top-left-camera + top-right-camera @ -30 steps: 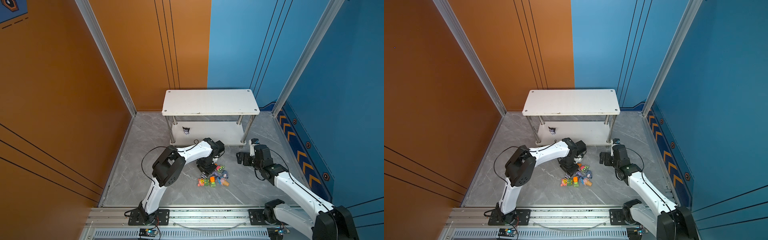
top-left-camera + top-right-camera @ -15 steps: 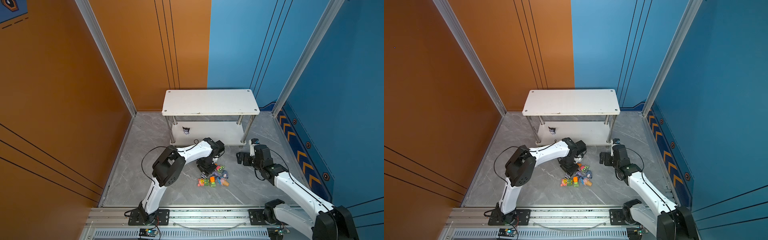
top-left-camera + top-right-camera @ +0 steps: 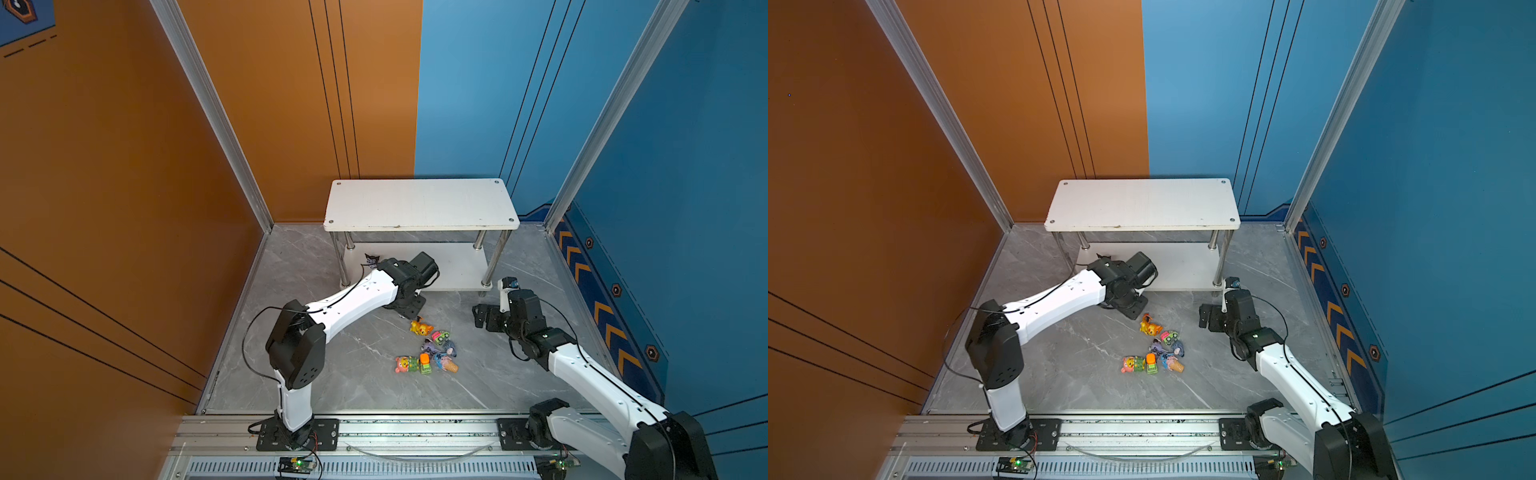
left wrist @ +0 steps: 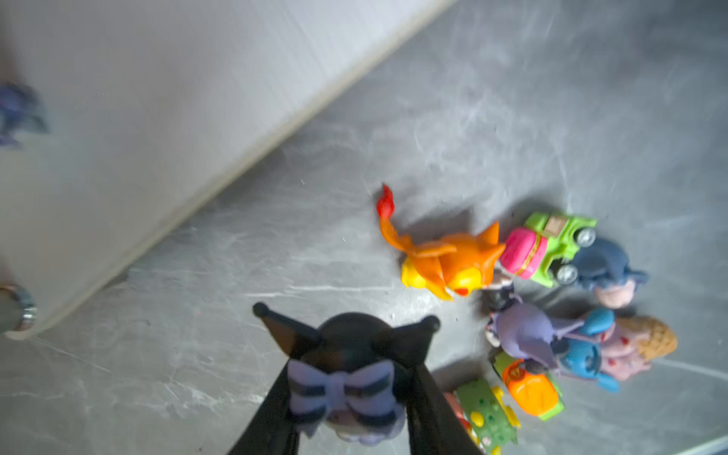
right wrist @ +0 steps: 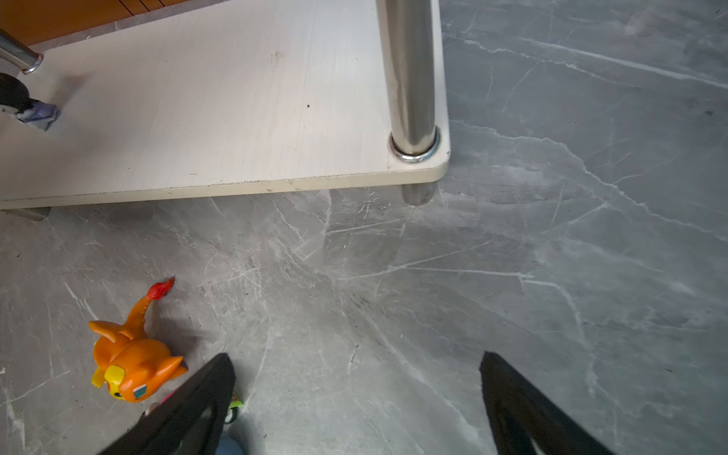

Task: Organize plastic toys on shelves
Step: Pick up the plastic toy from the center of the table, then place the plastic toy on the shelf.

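My left gripper (image 4: 346,378) is shut on a black horned toy with a purple bow (image 4: 346,342); in a top view it (image 3: 409,309) hangs over the floor just in front of the shelves (image 3: 419,203). A second black-purple toy (image 3: 371,259) stands at the left end of the lower board (image 5: 220,110). The other plastic toys lie clustered on the floor: an orange dragon (image 4: 445,260), a green car with a pink load (image 4: 551,248), a blue one on a cone (image 4: 614,346), and a pink-yellow one (image 3: 402,364). My right gripper (image 5: 354,362) is open and empty, right of the cluster.
A chrome leg (image 5: 411,78) stands at the lower board's near right corner, close to my right gripper (image 3: 482,318). Orange and blue walls enclose the grey marble floor (image 3: 332,374). The aluminium rail (image 3: 415,428) carrying both arm bases runs along the front.
My left gripper has closed a little further on the black horned toy and moved away from the toy cluster toward the shelves. The right arm has not moved.
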Controlling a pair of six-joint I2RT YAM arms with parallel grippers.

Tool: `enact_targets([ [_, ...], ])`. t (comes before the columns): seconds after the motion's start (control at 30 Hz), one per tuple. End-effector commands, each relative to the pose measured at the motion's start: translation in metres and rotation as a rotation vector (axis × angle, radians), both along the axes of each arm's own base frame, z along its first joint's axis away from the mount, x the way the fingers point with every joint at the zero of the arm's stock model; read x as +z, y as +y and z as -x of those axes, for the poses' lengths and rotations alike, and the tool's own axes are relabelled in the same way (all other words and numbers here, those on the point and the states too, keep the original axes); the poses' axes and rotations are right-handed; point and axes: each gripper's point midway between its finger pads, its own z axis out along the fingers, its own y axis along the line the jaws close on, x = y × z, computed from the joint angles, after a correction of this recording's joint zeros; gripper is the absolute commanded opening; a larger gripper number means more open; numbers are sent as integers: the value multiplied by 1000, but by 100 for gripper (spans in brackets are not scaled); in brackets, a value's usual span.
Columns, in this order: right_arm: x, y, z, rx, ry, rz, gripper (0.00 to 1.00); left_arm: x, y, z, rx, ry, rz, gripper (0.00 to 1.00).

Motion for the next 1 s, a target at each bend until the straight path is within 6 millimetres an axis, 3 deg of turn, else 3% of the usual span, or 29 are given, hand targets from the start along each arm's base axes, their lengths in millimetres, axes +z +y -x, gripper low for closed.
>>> enact_targets([
  [0.0,2,-1,0,-8,-11,-12,99,13,-4,-29,84,-165,70,28],
  [0.17,1,0,0,-6,-8,-13,98,20,-5,-54,156,-327,115,28],
  [0.33,1,0,0,-6,-8,-13,98,15,3,-76,229,-462,117,28],
  [0.67,-2,1,0,-4,-3,-14,99,15,4,-103,313,-657,183,28],
  [0.97,-2,1,-1,-6,-4,-16,98,-2,15,-128,378,-768,153,28],
])
